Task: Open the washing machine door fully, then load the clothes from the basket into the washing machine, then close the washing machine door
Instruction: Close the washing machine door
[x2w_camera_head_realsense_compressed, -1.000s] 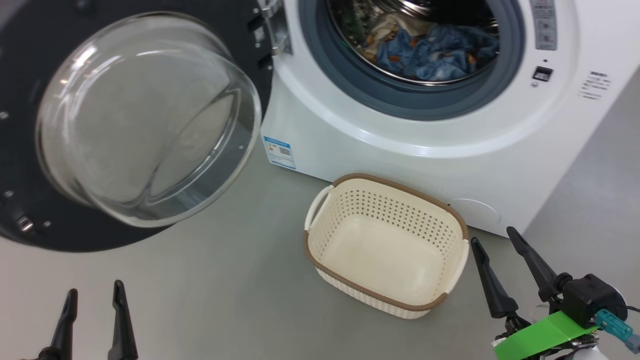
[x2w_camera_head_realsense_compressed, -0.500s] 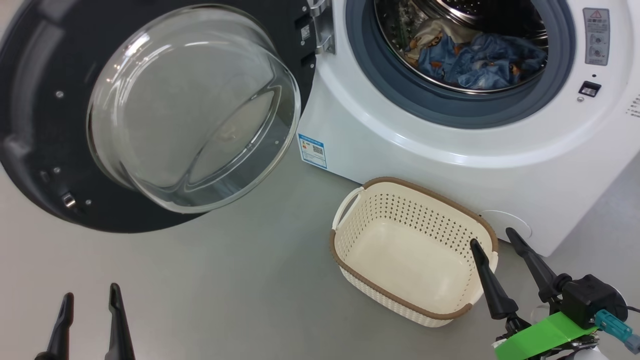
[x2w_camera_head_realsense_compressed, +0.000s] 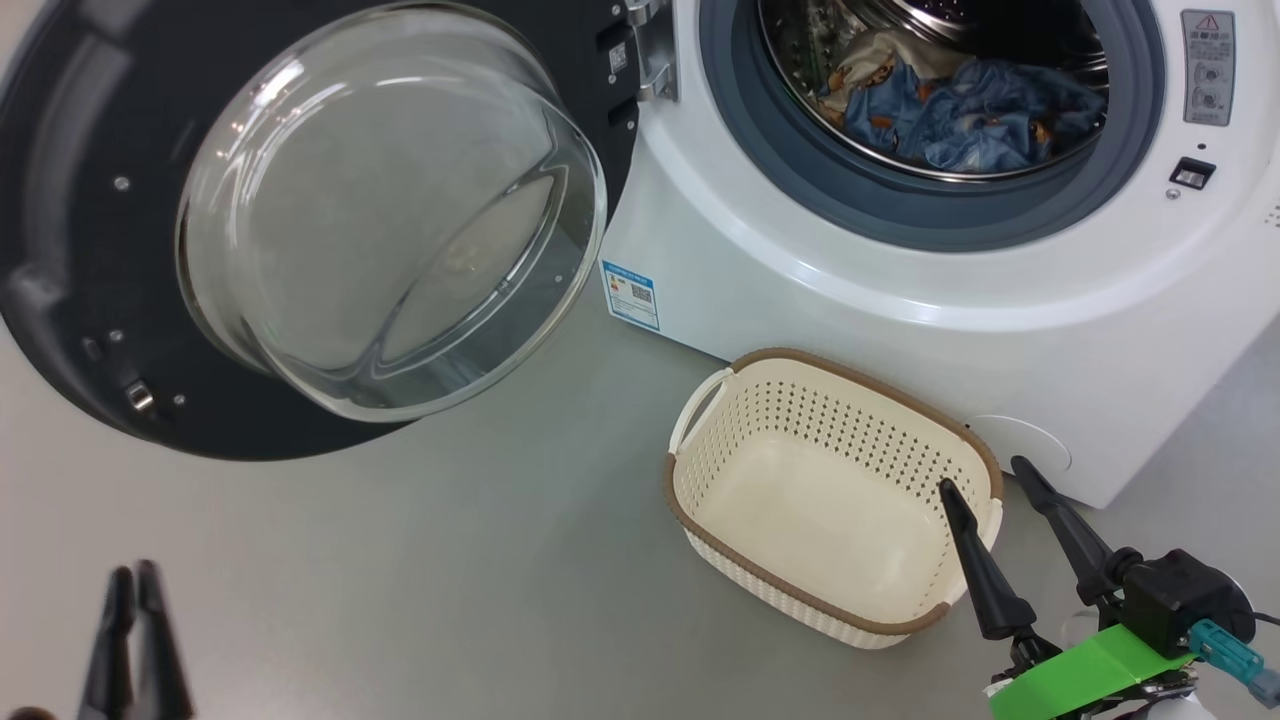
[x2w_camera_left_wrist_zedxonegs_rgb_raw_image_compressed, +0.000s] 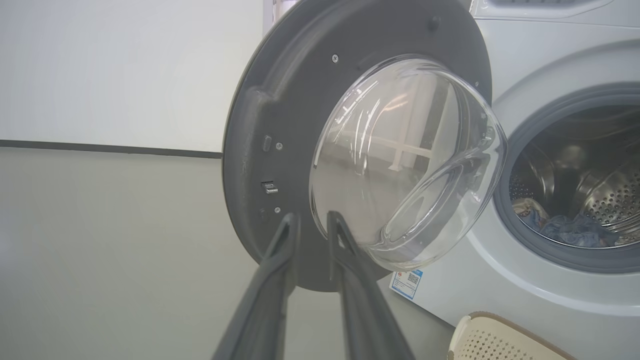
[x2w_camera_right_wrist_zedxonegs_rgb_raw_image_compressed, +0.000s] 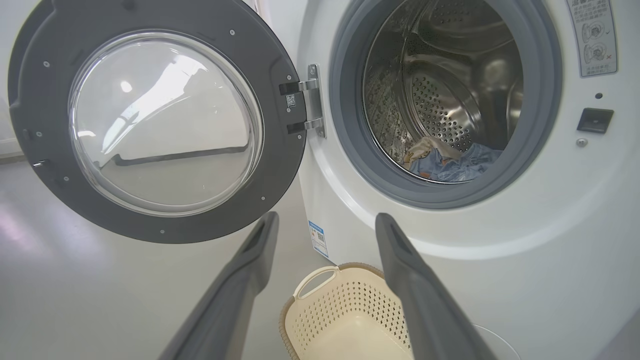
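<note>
A: Blue clothes (x2w_camera_head_realsense_compressed: 960, 110) lie inside the washing machine (x2w_camera_head_realsense_compressed: 850, 300) — washing machine door (x2w_camera_head_realsense_compressed: 60, 200) swung wide, basket (x2w_camera_head_realsense_compressed: 830, 440) just before it.
B: The left hand (x2w_camera_head_realsense_compressed: 135, 570) is pinched nearly closed on nothing; the right hand (x2w_camera_head_realsense_compressed: 982, 474) is spread.

The floor (x2w_camera_head_realsense_compressed: 450, 560) is a smooth, uniform pale grey, matte in the head view and carrying only faint, soft-edged shadows. In the left wrist view a plain white wall (x2w_camera_left_wrist_zedxonegs_rgb_raw_image_compressed: 115, 65) rises behind it, evenly lit, and meets the floor along a thin dark strip (x2w_camera_left_wrist_zedxonegs_rgb_raw_image_compressed: 100, 148) that runs level across the left side. The light is diffuse and cool, and in the right wrist view the floor at far left brightens to a washed-out glare with a faint pink tint.
</note>
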